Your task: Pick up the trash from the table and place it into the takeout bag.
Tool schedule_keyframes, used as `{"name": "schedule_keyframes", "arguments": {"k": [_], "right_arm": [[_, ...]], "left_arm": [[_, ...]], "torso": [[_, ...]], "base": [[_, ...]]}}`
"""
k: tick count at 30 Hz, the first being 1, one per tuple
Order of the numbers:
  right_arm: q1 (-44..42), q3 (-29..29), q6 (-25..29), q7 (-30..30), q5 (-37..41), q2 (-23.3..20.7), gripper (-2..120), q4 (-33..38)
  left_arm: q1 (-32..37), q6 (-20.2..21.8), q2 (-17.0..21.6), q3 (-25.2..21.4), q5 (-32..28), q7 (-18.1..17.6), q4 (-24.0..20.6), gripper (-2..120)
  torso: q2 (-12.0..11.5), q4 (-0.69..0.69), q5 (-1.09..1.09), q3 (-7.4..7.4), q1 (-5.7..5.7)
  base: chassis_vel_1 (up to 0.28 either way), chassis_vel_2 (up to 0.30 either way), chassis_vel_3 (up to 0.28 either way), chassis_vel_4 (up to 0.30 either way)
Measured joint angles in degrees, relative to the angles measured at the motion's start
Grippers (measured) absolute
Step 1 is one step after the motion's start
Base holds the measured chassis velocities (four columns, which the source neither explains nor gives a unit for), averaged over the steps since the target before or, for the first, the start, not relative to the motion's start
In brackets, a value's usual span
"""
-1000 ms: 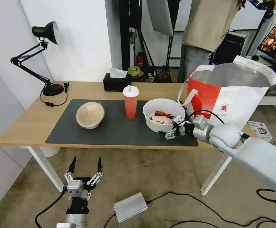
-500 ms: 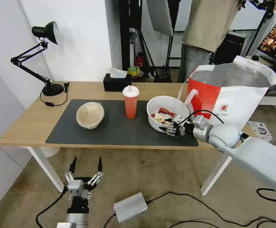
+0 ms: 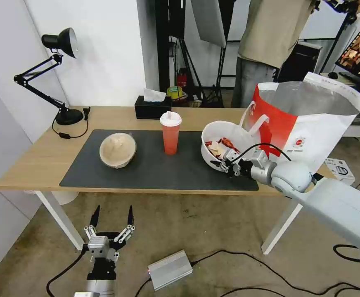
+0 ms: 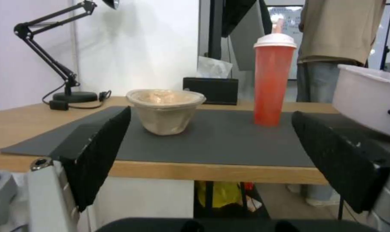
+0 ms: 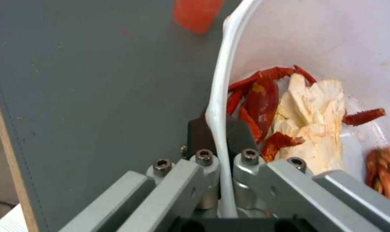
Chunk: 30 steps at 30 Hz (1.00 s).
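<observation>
Right gripper (image 3: 225, 164) clenched on the rim of the white bowl (image 3: 223, 142), one pad inside and one outside. Bowl is tilted, still resting on the dark mat (image 3: 155, 165), at 9 o'clock of the takeout bag (image 3: 312, 123) and touching it. Three trash items counted: that bowl with red-and-tan scraps, one red cup (image 3: 170, 134) upright mid-mat, one beige lidded bowl (image 3: 117, 149) at the cup's 9 o'clock. One bag, open, standing on the table (image 3: 35, 161). Left gripper (image 3: 110, 222) parked in front of the table edge, jaws released, empty.
</observation>
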Motion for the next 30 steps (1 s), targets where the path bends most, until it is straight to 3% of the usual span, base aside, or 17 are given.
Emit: {"name": "schedule_keyframes", "arguments": {"k": [30], "right_arm": [[1.2,-0.6,0.9,0.7,-0.6,0.2,0,4.4]], "left_arm": [[-0.7,0.0,0.0,0.0,-0.8,0.0,0.7,100]], "torso": [[0.0,0.00,0.00,0.00,0.00]], "base": [[0.000,0.000,0.000,0.000]]}}
